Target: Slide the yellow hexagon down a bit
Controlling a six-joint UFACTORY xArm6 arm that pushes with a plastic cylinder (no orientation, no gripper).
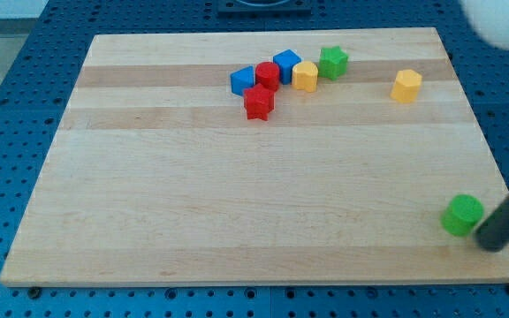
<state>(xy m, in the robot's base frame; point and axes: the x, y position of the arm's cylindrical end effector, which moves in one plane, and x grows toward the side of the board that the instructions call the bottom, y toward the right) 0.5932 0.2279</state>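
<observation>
The yellow hexagon (406, 86) sits alone at the upper right of the wooden board (237, 203). My tip (491, 242) rests near the board's lower right corner, far below the hexagon. It is just to the right of a green cylinder (461, 215) and close to or touching it. The dark rod slants up to the view's right edge.
A cluster lies at the top centre: blue triangle (242, 80), red cylinder (268, 75), blue cube (286, 64), yellow heart (305, 76), green star (332, 62), and a red star (259, 102) just below them. The board's right edge is close to the tip.
</observation>
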